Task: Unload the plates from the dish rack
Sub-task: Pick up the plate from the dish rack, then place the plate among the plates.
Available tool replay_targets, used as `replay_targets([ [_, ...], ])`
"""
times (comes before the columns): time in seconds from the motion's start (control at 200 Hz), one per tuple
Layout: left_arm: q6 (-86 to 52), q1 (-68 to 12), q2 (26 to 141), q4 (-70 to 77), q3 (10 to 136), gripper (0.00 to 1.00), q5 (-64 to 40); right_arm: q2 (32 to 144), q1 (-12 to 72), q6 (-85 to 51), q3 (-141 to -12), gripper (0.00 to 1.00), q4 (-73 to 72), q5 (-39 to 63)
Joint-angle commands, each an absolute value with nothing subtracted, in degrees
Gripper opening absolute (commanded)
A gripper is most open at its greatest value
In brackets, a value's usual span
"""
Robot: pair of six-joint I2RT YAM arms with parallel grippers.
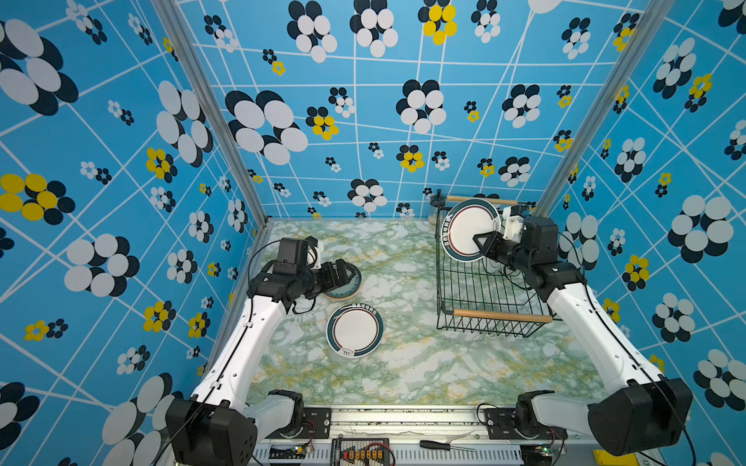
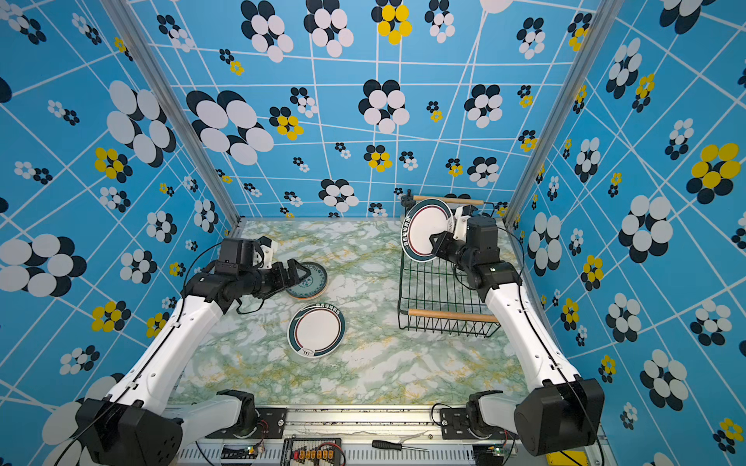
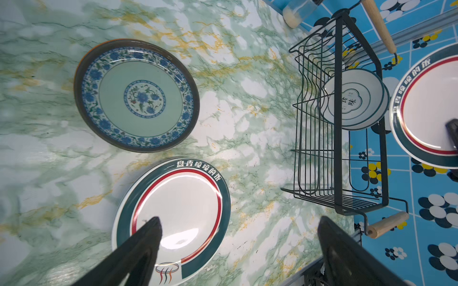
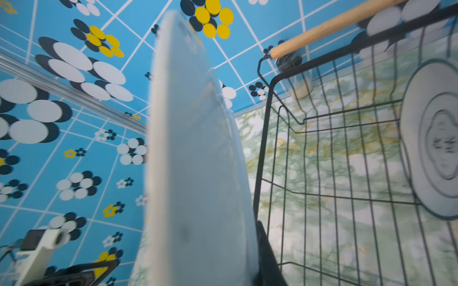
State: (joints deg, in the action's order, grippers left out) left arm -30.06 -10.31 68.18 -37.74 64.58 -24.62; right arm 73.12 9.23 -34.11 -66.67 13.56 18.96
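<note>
The black wire dish rack [image 1: 464,290] stands at the back right of the table. My right gripper [image 1: 479,239] is shut on the rim of a teal-rimmed white plate [image 1: 468,226], held upright and lifted above the rack's far end; in the right wrist view the plate [image 4: 198,148] is edge-on against one finger [image 4: 266,250]. An emblem-centred white plate [image 3: 352,99] still stands in the rack. My left gripper [image 3: 239,222] is open and empty over the table, above a blue-patterned plate [image 1: 347,282]. Another teal-rimmed plate [image 1: 354,330] lies flat nearby.
A small glass jar [image 1: 435,210] stands behind the rack's far left corner. The blue-patterned plate rests on an orange-edged one. Patterned walls close in the table on three sides. A screwdriver [image 1: 440,445] lies on the front rail.
</note>
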Motion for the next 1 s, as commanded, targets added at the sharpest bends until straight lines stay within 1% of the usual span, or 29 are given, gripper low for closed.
replay_targets([
  [0.0, -31.75, -13.31, 67.36, -34.59, 65.69, 0.99, -25.83, 73.08, 8.87, -45.70, -63.75, 0.05, 4.10, 33.45],
  [0.115, -33.94, -15.53, 67.07, -31.53, 64.20, 0.99, -26.83, 75.11, 8.91, -51.98, -60.61, 0.06, -0.58, 41.12],
  [0.17, -34.99, -16.59, 67.20, -29.96, 63.47, 0.99, -27.02, 75.46, 9.13, -53.74, -58.60, 0.06, -3.59, 42.98],
  [0.445, -38.52, -21.76, 70.79, -21.07, 61.85, 1.00, -27.96, 77.79, 11.61, -52.44, -56.57, 0.09, -2.72, 50.76],
  [0.675, -39.59, -24.33, 76.07, -16.78, 63.39, 0.96, -28.46, 79.68, 15.52, -49.50, -57.27, 0.11, 0.50, 52.84],
  [0.845, -39.85, -25.14, 78.85, -15.36, 65.00, 0.95, -29.12, 81.33, 17.32, -49.76, -57.07, 0.11, -0.85, 53.50],
  [0.96, -40.20, -25.29, 80.22, -14.14, 64.99, 0.93, -29.74, 82.48, 18.55, -51.14, -56.78, 0.11, -3.80, 54.64],
  [0.995, -40.38, -25.38, 80.65, -13.28, 64.75, 0.89, -30.32, 82.78, 18.87, -51.49, -56.70, 0.11, -4.40, 54.76],
])
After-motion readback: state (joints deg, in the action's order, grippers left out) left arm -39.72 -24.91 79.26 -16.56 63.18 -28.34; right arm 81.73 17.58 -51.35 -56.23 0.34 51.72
